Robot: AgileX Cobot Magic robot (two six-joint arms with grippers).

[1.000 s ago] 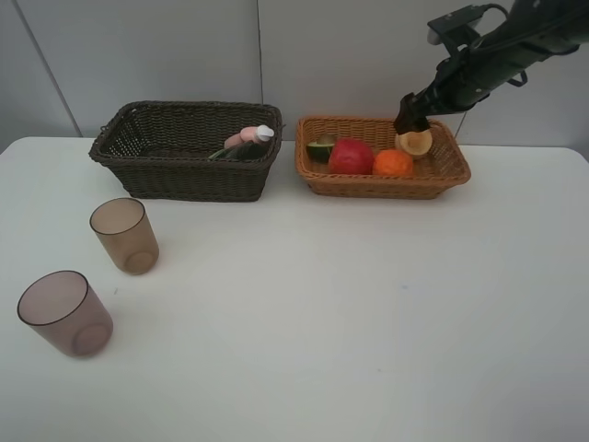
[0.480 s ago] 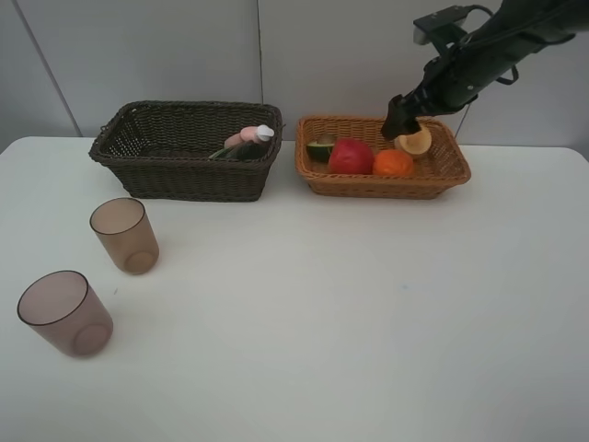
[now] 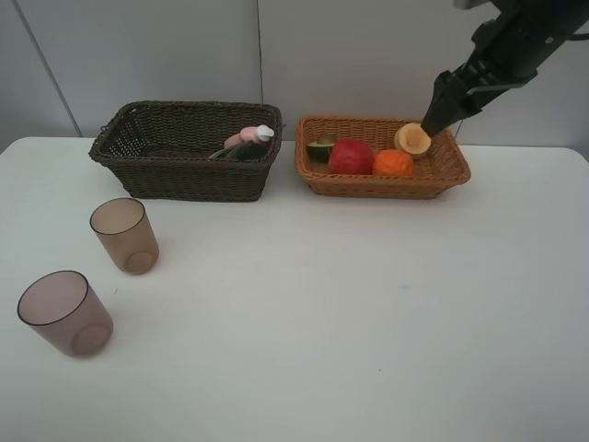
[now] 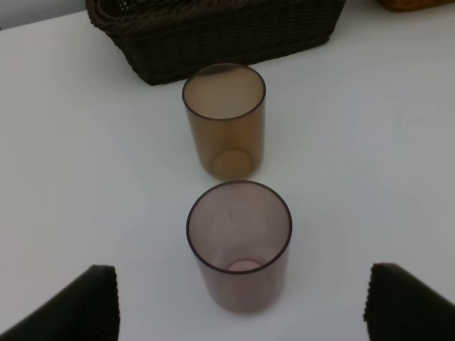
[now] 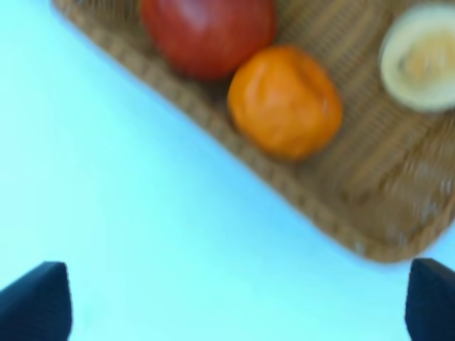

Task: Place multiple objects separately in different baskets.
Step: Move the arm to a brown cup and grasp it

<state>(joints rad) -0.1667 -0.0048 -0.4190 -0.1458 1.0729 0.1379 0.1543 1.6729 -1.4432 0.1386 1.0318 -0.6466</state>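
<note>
High view: dark brown deep wicker basket (image 3: 175, 175) has the pink, white-ended item (image 3: 247, 135) & dark green items (image 3: 241, 151). The light tan shallow wicker basket (image 3: 386, 187) has red apple (image 3: 351, 156), orange (image 3: 393, 163), cut fruit (image 3: 413, 139) and halved avocado (image 3: 321, 148). Two translucent brownish cups (image 3: 124, 235) are on the white table (image 3: 368, 322), not sorted yet.

Left wrist view: left gripper (image 4: 243, 302) is wide apart, empty, above the nearer cup.

Right wrist view (blurred): right gripper (image 5: 234, 302) is spread wide, holds nothing, fruit below.

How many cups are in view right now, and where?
2. One cup stands upright on the table just before the dark basket; the other cup stands nearer the front-left corner. The basket's wall hides part of its floor.
</note>
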